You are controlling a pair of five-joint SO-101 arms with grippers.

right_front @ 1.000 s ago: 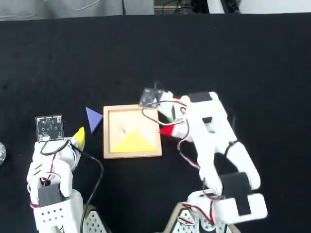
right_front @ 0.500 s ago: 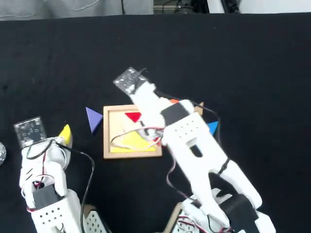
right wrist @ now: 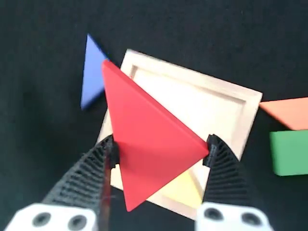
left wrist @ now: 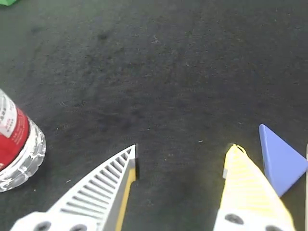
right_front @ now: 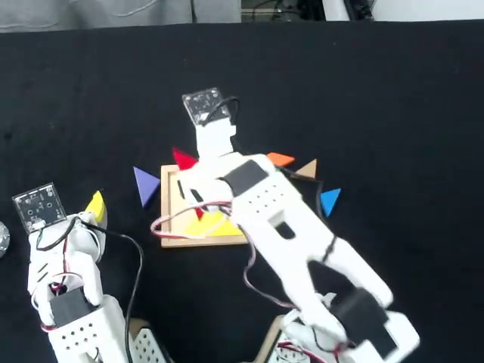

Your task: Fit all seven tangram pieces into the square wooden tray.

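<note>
The square wooden tray (right_front: 168, 224) lies mid-table with a yellow triangle (right_front: 203, 224) in its near part. My right gripper (right wrist: 160, 147) is shut on a large red triangle (right wrist: 149, 139) and holds it above the tray's far-left corner; the red triangle (right_front: 184, 159) pokes out past the arm in the high view. A violet-blue triangle (right_front: 145, 184) lies just left of the tray. Orange (right_front: 280, 159), tan (right_front: 308, 168) and blue (right_front: 330, 199) pieces lie right of the tray, and a green piece (right wrist: 288, 151) sits by the orange one (right wrist: 288, 110). My left gripper (left wrist: 183, 159) is open over bare cloth, left of the violet-blue triangle (left wrist: 281, 159).
A plastic bottle (left wrist: 14, 139) stands at the table's left edge, close to the left arm. The right arm's body covers the tray's right half in the high view. Black cloth stretches across the far side and the right of the table.
The right arm swung left from beside the tray's right edge to over its far-left corner, carrying the red triangle. The left arm shifted a little to the left.
</note>
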